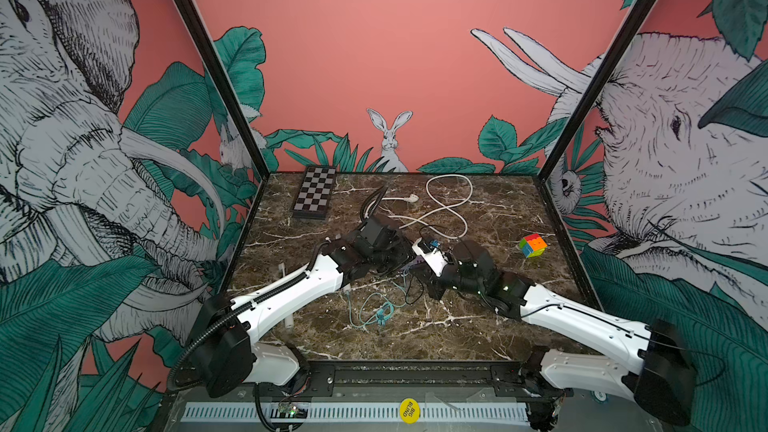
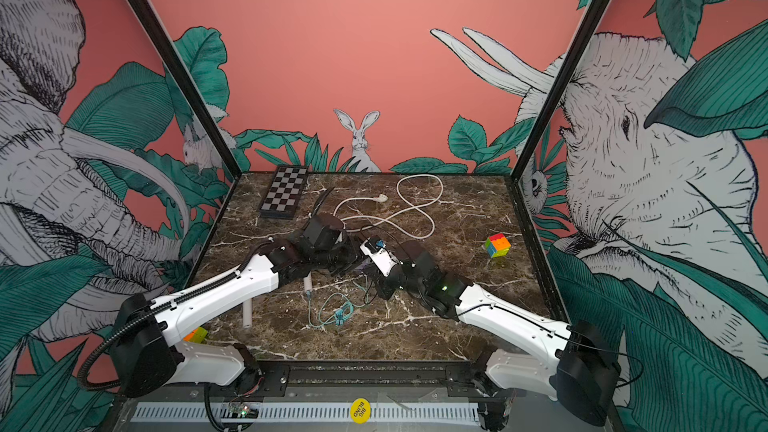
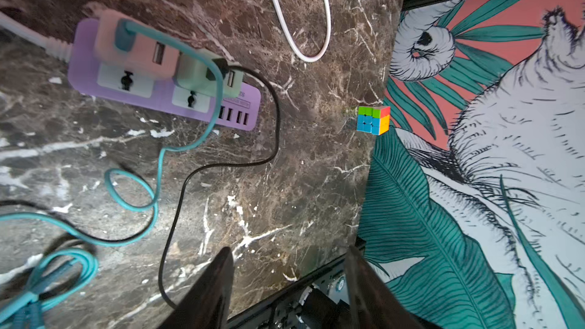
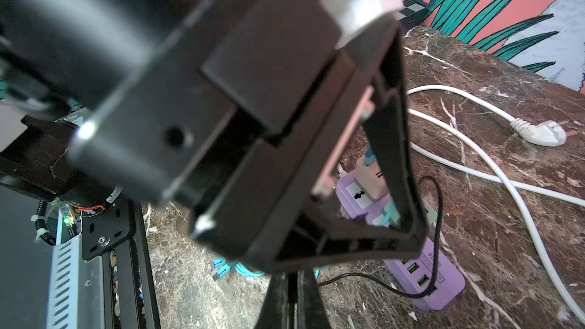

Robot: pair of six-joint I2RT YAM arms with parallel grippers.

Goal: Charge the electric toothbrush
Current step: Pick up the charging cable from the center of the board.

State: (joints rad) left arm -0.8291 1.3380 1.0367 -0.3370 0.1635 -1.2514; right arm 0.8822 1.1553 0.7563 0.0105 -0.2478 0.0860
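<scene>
Step, I judge: securing black cable (image 3: 278, 115) plugged at purple power strip (image 3: 250, 112). My left gripper (image 3: 289, 250) apart, empty; right gripper (image 4: 292, 280) pinched together. Next: firm cable-end grip.

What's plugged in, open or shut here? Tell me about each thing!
White plug: unplugged, lying loose.
Teal cable: plugged into pink adapter.
Black cable: plugged into green adapter.
Chessboard: folded shut.
Cube: colours mixed.
Left gripper: jaws open, empty.
Right gripper: jaws shut.
</scene>
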